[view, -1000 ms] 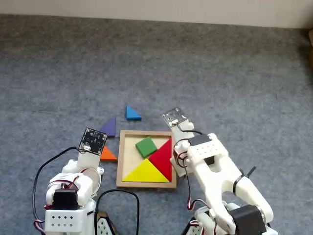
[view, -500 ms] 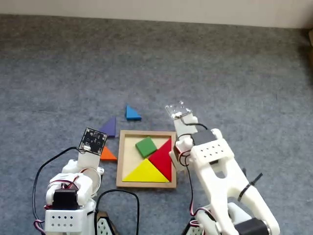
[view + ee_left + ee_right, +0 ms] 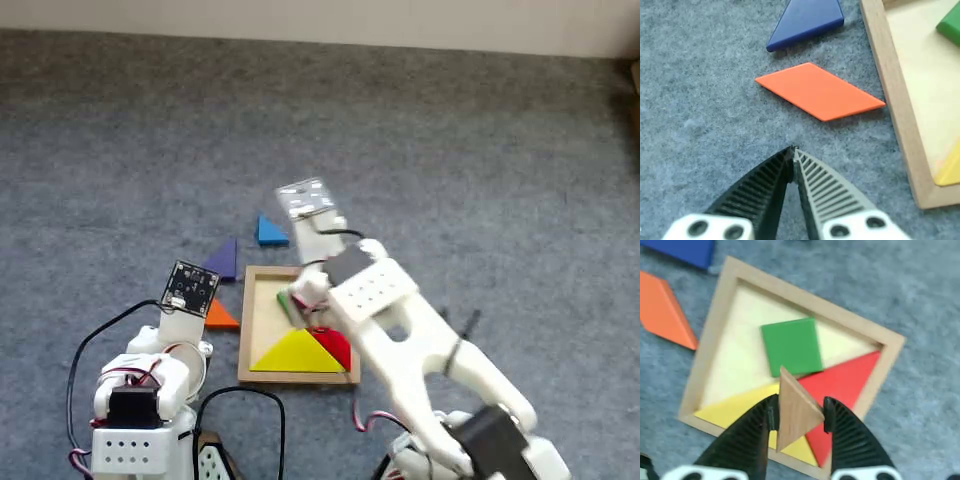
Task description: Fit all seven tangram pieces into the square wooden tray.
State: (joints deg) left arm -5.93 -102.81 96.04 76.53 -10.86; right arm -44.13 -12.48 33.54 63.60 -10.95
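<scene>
Right wrist view: right gripper (image 3: pixel 800 408) clamped on brown triangle (image 3: pixel 793 416), edge-up, tray (image 3: pixel 711 320) below it. I should flatten it before lowering beside green square (image 3: pixel 791 346) ahead.

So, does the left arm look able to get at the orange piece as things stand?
Probably yes. The left pincer hangs shut just short of the orange piece, which lies flat on the carpet beside the tray, with nothing between them. It would have to open first.
</scene>
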